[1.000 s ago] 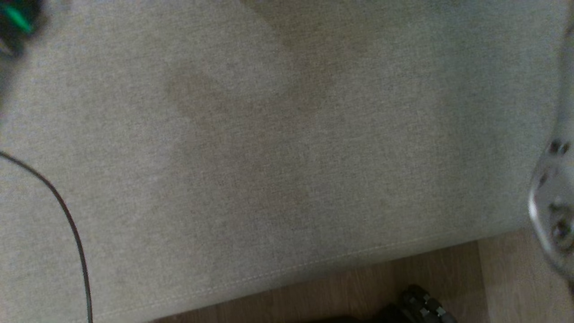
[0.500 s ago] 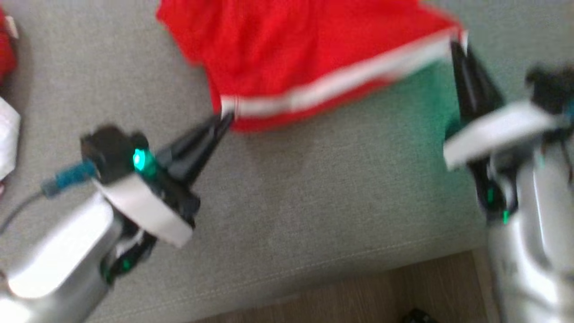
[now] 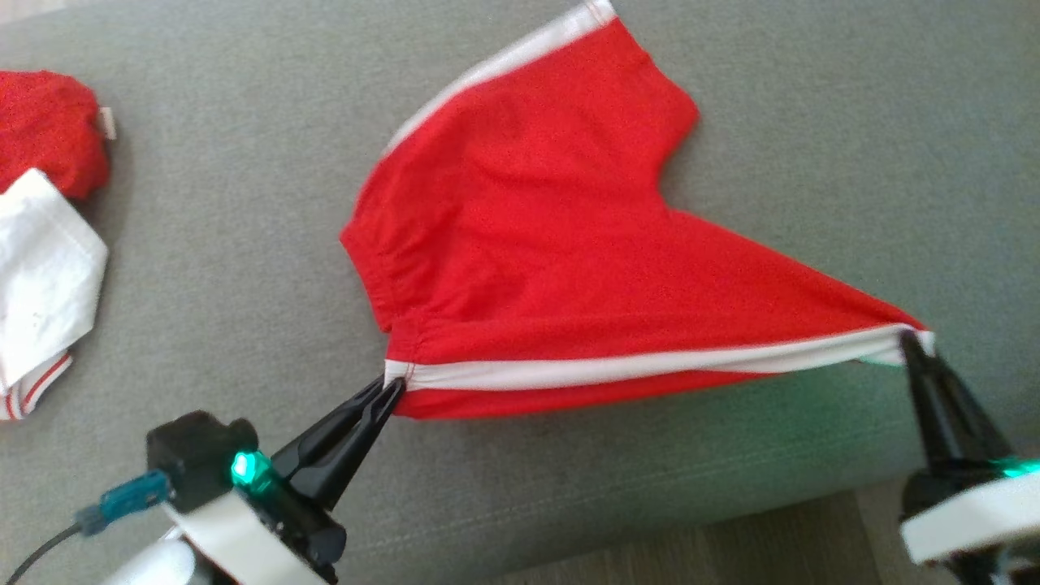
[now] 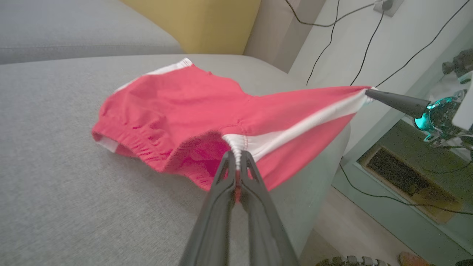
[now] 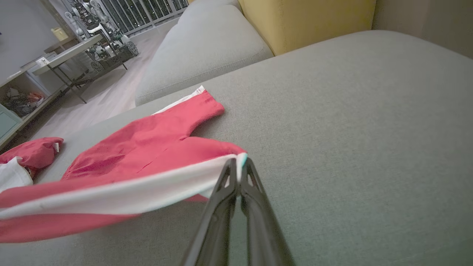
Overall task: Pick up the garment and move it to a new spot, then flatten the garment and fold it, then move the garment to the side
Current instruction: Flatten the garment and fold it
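Note:
The garment [image 3: 552, 244] is a pair of red shorts with white side stripes, spread on the grey couch seat [image 3: 244, 203]. My left gripper [image 3: 394, 388] is shut on the waistband end of the near white stripe [image 4: 236, 146]. My right gripper [image 3: 912, 341] is shut on the leg-hem end of that same stripe [image 5: 240, 160]. The near edge is pulled taut between the two grippers and lifted off the cushion. The far leg [image 3: 601, 49] lies flat on the seat.
A red garment [image 3: 45, 126] and a white one [image 3: 41, 268] lie at the seat's far left. The couch front edge and wooden floor [image 3: 731, 544] run along the bottom. A yellow cushion [image 4: 192, 22] stands behind. Cables [image 4: 369, 48] hang on the wall at the right.
My arms have moved, bringing the shorts and both grippers into the head camera's view. Both grippers stay shut on the stripe, whose edge is stretched wider between them than half a second ago.

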Tool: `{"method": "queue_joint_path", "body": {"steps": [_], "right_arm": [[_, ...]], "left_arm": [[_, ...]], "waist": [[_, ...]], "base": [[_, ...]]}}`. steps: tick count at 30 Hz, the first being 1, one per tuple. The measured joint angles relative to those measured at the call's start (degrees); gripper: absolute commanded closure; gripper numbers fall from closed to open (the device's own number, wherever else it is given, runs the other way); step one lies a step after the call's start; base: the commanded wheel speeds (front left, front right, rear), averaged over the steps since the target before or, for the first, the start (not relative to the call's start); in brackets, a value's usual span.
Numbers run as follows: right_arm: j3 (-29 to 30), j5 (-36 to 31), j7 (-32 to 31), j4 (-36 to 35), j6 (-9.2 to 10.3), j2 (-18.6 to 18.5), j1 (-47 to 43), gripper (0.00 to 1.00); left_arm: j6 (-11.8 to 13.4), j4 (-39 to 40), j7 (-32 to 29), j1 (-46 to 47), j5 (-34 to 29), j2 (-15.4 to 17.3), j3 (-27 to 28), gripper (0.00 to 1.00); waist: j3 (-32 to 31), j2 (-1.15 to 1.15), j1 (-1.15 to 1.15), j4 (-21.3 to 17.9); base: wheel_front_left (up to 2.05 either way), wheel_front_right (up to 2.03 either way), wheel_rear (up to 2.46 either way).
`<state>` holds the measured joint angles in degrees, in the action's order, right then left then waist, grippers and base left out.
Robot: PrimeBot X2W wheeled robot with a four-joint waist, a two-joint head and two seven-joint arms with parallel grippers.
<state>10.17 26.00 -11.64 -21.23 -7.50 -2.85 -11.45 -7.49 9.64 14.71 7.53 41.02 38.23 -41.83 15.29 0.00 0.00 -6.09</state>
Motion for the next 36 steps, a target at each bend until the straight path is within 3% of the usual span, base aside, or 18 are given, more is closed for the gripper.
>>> {"method": "queue_joint_path", "body": {"steps": [3, 6, 12, 21, 28, 36], "right_arm": [[1.4, -0.8, -0.1, -2.7, 0.0, 0.2, -0.5, 1.0], [2.4, -2.7, -1.4, -4.0, 0.0, 0.5, 1.9, 1.0], [2.1, -12.6, -6.7, 0.4, 0.0, 0.5, 16.6, 1.0], [1.6, -30.0, -14.4, 18.1, -0.02, -1.4, 41.9, 1.0], [-1.1, -35.4, -13.3, 35.6, -0.01, -2.5, 56.9, 1.0], [0.3, -40.6, -9.9, 51.9, -0.02, -3.2, 66.7, 1.0]], "left_arm": [[0.0, 2.7, 0.0, -1.4, 0.8, 0.0, 1.0, 1.0], [-0.1, 5.3, 0.0, -2.0, 5.6, -1.5, 2.8, 1.0], [0.0, 2.5, 0.0, 2.6, 15.2, -5.9, 1.7, 1.0], [0.0, -10.4, -1.6, 16.6, 31.3, -13.9, -3.1, 1.0], [0.0, -18.5, -1.9, 25.5, 35.9, -17.8, -3.7, 1.0], [0.0, -23.4, -1.5, 30.5, 37.7, -19.9, -6.2, 1.0]], "waist": [[-0.3, 0.0, 0.0, 0.5], [0.0, 0.0, 0.0, 1.4], [1.2, 0.0, 0.0, 3.7], [4.8, 0.0, 0.0, 8.4], [8.8, 0.0, 0.0, 12.1], [12.8, 0.0, 0.0, 15.2]], "base": [[0.0, 0.0, 0.0], [0.0, 0.0, 0.0], [0.0, 0.0, 0.0], [0.0, 0.0, 0.0], [0.0, 0.0, 0.0], [0.0, 0.0, 0.0]]}}
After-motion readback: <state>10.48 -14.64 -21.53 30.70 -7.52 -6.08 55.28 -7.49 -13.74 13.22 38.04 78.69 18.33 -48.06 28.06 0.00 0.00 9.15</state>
